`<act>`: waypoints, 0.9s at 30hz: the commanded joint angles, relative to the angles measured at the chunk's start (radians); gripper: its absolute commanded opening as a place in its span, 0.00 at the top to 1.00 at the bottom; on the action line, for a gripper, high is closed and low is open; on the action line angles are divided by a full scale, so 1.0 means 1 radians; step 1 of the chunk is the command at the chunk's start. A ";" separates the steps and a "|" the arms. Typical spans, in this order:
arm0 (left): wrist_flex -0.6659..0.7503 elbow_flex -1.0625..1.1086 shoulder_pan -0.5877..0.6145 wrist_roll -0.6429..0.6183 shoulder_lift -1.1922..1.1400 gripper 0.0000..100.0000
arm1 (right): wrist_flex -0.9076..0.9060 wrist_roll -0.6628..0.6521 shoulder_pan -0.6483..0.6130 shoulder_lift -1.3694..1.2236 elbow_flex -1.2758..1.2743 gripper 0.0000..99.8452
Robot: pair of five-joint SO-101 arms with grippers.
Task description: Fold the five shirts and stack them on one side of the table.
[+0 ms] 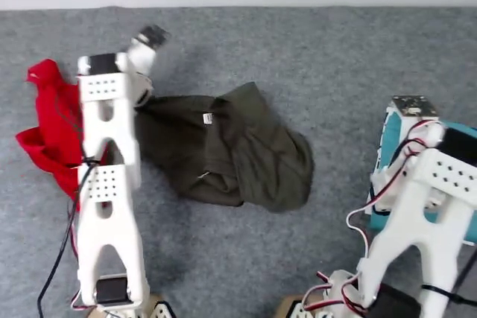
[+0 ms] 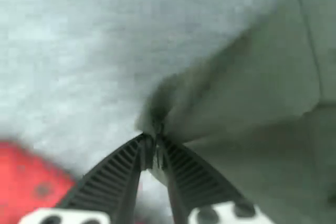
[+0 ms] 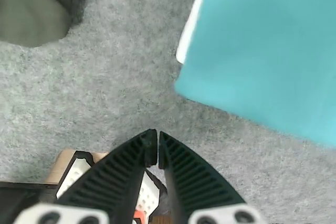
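Note:
An olive green shirt [image 1: 231, 150] lies crumpled in the middle of the grey table. My left gripper [image 2: 154, 141] is shut on a pinched corner of the olive shirt [image 2: 252, 108], at the shirt's left end beside the left arm [image 1: 112, 154]. A red shirt [image 1: 48, 128] lies bunched at the table's left side, partly under that arm; a patch of the red shirt [image 2: 31, 182] shows by the left fingers. A folded teal shirt [image 3: 262, 51] lies at the right side, under the right arm [image 1: 425, 206]. My right gripper [image 3: 157, 142] is shut and empty above the bare table beside the teal shirt.
The grey felt table [image 1: 298, 50] stretches back to a white wall. A white edge [image 3: 188, 27] of another folded garment shows under the teal one. The arm bases [image 1: 335, 303] stand at the front edge.

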State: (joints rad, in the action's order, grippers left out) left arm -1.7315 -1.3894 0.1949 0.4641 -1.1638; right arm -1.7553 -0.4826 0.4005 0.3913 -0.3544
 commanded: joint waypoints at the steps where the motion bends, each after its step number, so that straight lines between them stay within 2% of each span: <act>1: -0.025 -0.054 0.064 -0.071 0.222 1.00 | -0.042 0.012 -0.082 0.042 0.009 0.99; 7: -0.026 0.099 0.192 -0.098 0.483 1.00 | -0.036 0.014 -0.311 0.035 0.012 0.99; 11: -0.026 0.369 0.279 -0.086 0.683 1.00 | 0.025 0.014 -0.429 0.030 0.048 0.99; 18: -0.021 0.909 0.419 0.015 1.040 1.00 | 0.223 0.014 -0.616 0.025 0.091 0.99; 22: -0.020 1.086 0.476 0.018 1.108 1.00 | 0.280 0.014 -0.783 -0.064 0.091 0.99; 27: 0.003 1.184 0.519 0.017 1.108 1.00 | 0.328 0.025 -0.957 -0.246 0.143 0.99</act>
State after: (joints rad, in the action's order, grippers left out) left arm -1.7331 -0.2371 0.6905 0.4749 -0.1143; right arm -1.4530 -0.4780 -0.4710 0.2163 -0.3176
